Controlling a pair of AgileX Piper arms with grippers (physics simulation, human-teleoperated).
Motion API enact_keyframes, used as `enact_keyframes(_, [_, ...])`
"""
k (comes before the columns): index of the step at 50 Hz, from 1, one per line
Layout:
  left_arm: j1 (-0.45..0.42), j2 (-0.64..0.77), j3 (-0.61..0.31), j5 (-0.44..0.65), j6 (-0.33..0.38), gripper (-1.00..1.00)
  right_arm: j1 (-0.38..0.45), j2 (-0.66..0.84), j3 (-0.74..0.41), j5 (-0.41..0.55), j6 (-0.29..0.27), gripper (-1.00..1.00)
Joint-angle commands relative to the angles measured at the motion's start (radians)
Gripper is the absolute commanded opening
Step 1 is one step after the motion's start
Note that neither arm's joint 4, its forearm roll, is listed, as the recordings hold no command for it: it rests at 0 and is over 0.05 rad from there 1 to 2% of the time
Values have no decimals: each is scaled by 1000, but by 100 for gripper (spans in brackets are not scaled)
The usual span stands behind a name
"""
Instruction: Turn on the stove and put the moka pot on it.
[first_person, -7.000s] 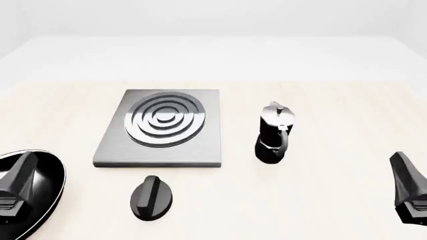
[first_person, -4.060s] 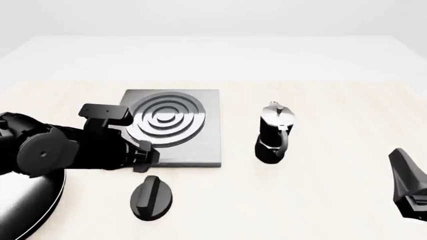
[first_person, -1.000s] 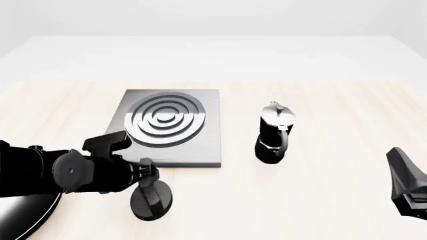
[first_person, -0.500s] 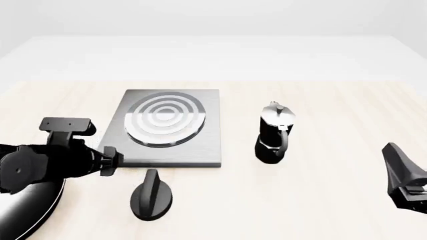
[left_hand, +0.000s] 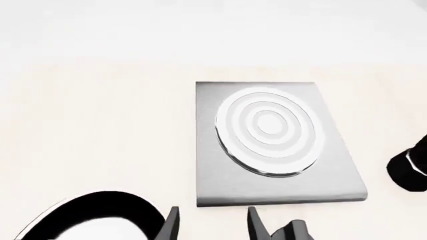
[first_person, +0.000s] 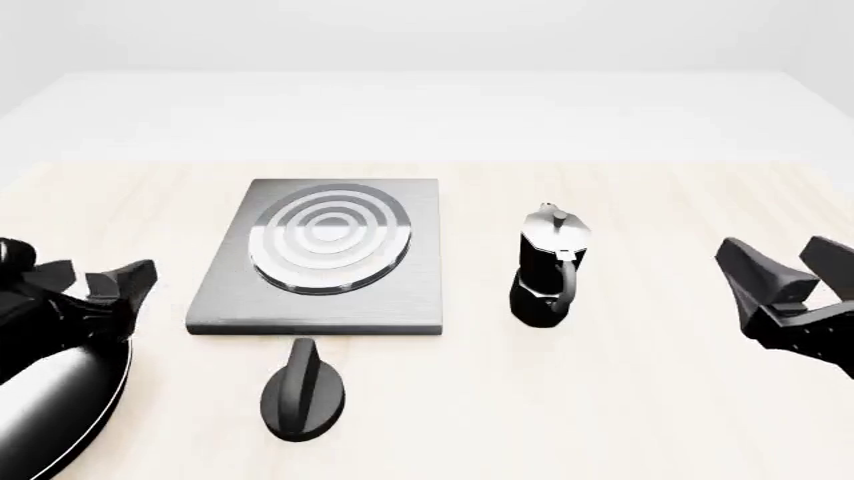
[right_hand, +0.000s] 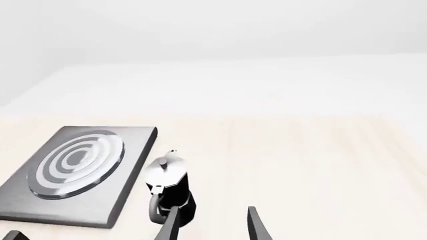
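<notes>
Now, the scene, placed by the flat grey brushed-metal stove (first_person: 320, 262):
Stove: it lies on the pale wooden table (first_person: 641, 400); its round burner of concentric silver rings (first_person: 328, 240) is bare, with nothing on it.
Knob: the black oval stove knob (first_person: 303, 391) sits just in front of the stove's near edge, a little left of the plate's middle, its ridge pointing toward the stove.
Moka pot: the small faceted moka pot with black base, silver top and knobbed lid (first_person: 547, 266) stands upright on the table just right of the stove, apart from it, handle facing the arms' side.
Right gripper: the black right gripper (first_person: 787, 278) hangs well right of the stove, beyond the pot, fingers spread and empty.
Left gripper: the black left gripper (first_person: 100, 280) sits left of the stove's near corner, fingers parted, holding nothing.
Step in hand: judging by the lie of things, the pot's lift comes next, by the right arm.
How to do it well: approach level, straddle the pot's faceted body, close firmly, lift straight, and set it centred on the rings.
Other things: a round black frying pan (first_person: 54, 395) lies left of the stove, under the left arm.
In the way: nothing stands between pot and burner; the raised plate edge could catch a low pot.
</notes>
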Motion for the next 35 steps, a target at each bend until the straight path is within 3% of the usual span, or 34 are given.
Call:
enact_keyframes(1, [1,-447,124,27,69,100,59,95,-90,35,-13,100])
enact_keyframes(3, [3,-540,149,62,86,100,67,106,-103,38,-14,100])
enact_keyframes(5, [-1,-613,167,93,20,100,82,137,-114,33,-27,100])
enact_keyframes(6, [25,-681,183,114,87,100,87,145,-117,31,-23,100])
enact_keyframes(7, [25,-695,190,107,63,100,97,165,-120,26,-29,100])
enact_keyframes(8, [26,-699,199,83,67,100,103,171,-123,23,-24,100])
enact_keyframes(9, [52,-699,219,42,122,100,113,182,-127,23,-22,100])
enact_keyframes(10, [46,-700,230,17,97,100,120,191,-131,22,-20,100])
enact_keyframes(11, [50,-700,240,-32,137,100,129,198,-134,20,-18,100])
enact_keyframes(35, [83,-700,238,-46,117,100,208,346,-147,-78,32,100])
